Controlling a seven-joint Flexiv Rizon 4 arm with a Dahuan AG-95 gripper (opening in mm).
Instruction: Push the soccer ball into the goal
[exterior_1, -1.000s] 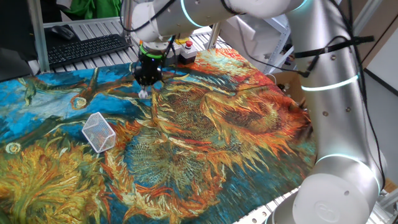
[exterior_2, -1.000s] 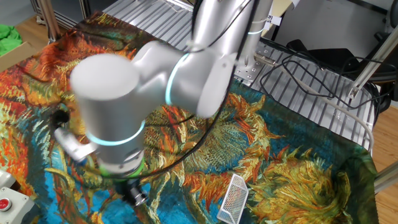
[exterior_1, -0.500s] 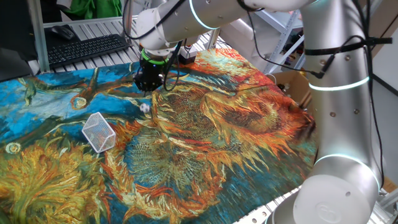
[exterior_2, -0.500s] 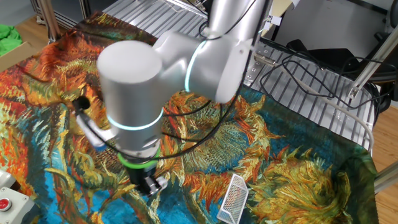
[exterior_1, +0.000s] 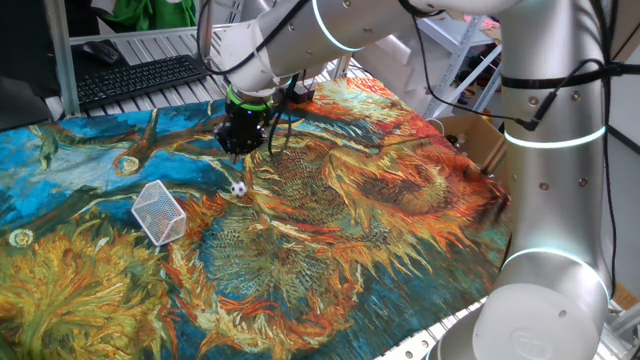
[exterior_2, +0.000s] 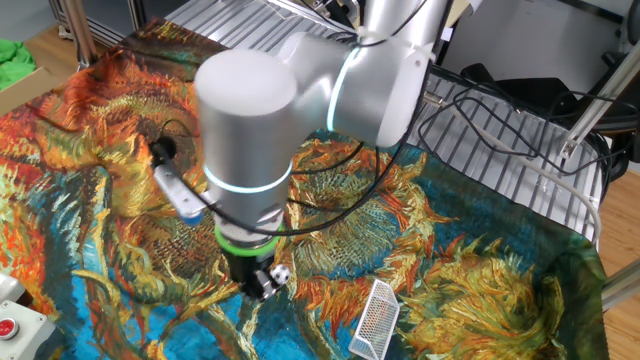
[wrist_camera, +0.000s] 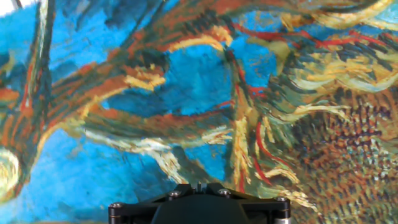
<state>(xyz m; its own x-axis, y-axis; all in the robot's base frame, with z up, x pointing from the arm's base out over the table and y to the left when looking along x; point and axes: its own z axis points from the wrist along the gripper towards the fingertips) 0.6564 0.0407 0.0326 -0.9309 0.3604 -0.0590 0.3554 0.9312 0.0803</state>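
While your gripper (exterior_1: 240, 147) hangs just above the painted cloth (exterior_1: 380, 230), the soccer ball (exterior_1: 238, 188) lies free on that cloth, apart from the tool and a little nearer the goal (exterior_1: 159, 212) than the tool is. From one fixed view you see the ball between gripper and goal, with a clear stretch of cloth separating ball and cage. The goal rests tilted on the fabric.

From the other fixed view, the ball (exterior_2: 282, 272) sits just beside the gripper (exterior_2: 262, 287), on the side toward the goal (exterior_2: 377, 318) — the big arm joint hides much of the tool there, so whether they touch cannot be told. Your fingers are closed, and the hand view shows the black base of the tool (wrist_camera: 199, 208) at the bottom edge, above nothing but blue and orange brushwork. Nothing is visibly held.

A keyboard (exterior_1: 140, 78) lies on the slatted surface beyond the cloth — well away from the ball.
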